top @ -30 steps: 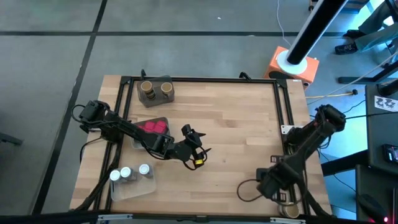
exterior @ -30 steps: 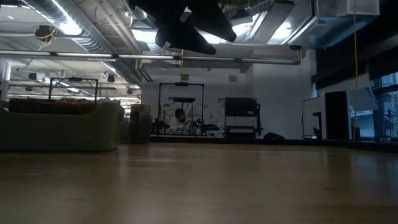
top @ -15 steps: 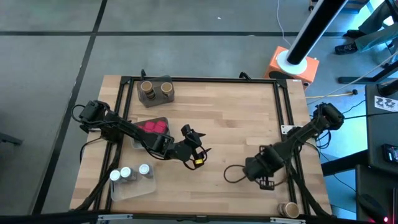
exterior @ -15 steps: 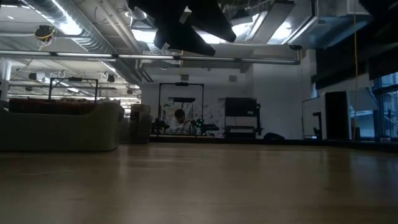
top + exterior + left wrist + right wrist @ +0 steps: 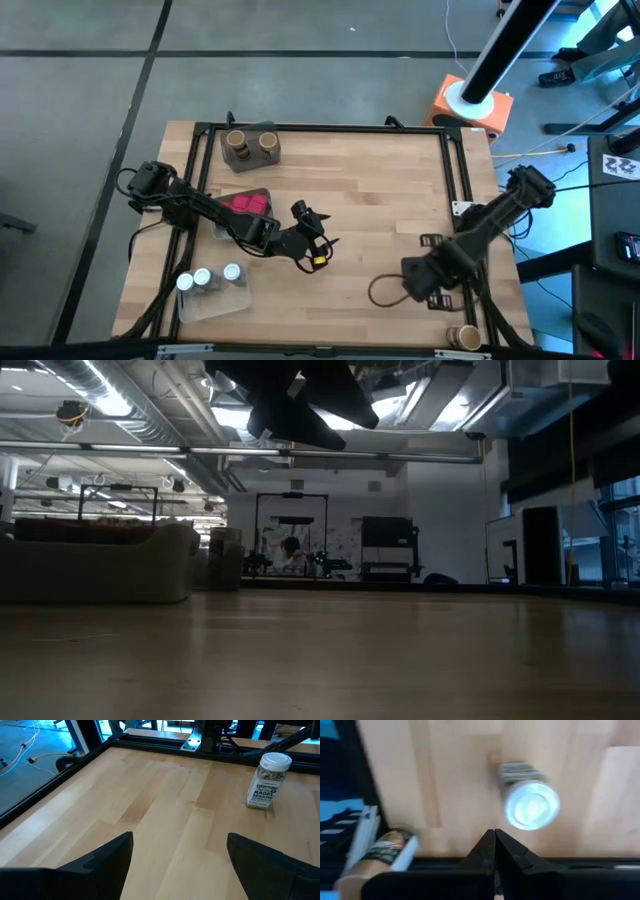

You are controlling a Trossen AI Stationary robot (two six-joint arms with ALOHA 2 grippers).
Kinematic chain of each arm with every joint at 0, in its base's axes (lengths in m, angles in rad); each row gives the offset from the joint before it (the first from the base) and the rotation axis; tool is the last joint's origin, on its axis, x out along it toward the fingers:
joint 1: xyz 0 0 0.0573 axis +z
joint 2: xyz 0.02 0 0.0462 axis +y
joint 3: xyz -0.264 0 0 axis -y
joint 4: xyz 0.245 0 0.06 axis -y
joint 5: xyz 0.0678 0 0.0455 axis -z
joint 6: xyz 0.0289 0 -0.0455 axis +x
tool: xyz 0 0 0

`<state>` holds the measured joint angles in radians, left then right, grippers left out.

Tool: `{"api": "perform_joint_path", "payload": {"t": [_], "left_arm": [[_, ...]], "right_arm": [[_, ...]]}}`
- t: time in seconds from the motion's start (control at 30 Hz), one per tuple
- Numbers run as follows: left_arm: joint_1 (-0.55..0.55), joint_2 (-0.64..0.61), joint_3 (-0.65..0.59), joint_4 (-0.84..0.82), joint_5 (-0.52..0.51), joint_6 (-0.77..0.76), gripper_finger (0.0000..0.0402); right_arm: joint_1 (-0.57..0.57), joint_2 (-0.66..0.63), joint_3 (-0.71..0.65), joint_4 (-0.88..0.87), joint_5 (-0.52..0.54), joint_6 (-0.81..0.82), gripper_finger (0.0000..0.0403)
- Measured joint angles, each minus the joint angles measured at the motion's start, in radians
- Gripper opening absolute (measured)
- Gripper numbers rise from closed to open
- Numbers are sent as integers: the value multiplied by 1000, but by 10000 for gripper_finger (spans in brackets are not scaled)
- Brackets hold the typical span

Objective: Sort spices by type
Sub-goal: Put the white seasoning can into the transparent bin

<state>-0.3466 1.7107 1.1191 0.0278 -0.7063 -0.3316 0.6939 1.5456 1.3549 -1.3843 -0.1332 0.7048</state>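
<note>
Right gripper (image 5: 494, 851), fingers pressed together, hovers at the table's near right; a white-capped jar (image 5: 530, 802) stands just beyond its tips, untouched. Left gripper (image 5: 318, 250) spread wide, mid-table, holding nothing.

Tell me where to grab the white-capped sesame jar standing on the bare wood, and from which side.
Take the sesame jar across its square body just under the white cap, coming straight down from above. It stands upright with nothing touching it, and the right gripper hangs over it. That gripper is shut, so it would probably need to open first.
</note>
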Motion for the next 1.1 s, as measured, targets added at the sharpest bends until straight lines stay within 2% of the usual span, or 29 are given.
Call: {"api": "perform_joint_path", "payload": {"t": [0.07,0.2,0.27,0.4,0.63,0.73,0.87,1.1], "left_arm": [[0,0,0,-12,0,-3,306],[0,0,0,-20,0,-6,306],[0,0,0,-20,0,-7,306],[0,0,0,-19,0,-13,306],[1,0,0,-16,0,-19,306],[2,0,0,-17,0,-27,306],[3,0,0,-17,0,-23,306],[3,0,0,-17,0,-21,306]], "right_arm": [[39,-18,-1,-15,70,28,12],[122,-24,0,-54,281,111,13],[148,-24,0,-84,320,154,21],[169,-25,0,-113,353,232,71],[186,-26,-6,-89,374,265,222],[185,-27,-41,-50,355,245,268],[183,-27,-120,11,347,210,297],[183,-27,-211,69,298,201,303]]}}
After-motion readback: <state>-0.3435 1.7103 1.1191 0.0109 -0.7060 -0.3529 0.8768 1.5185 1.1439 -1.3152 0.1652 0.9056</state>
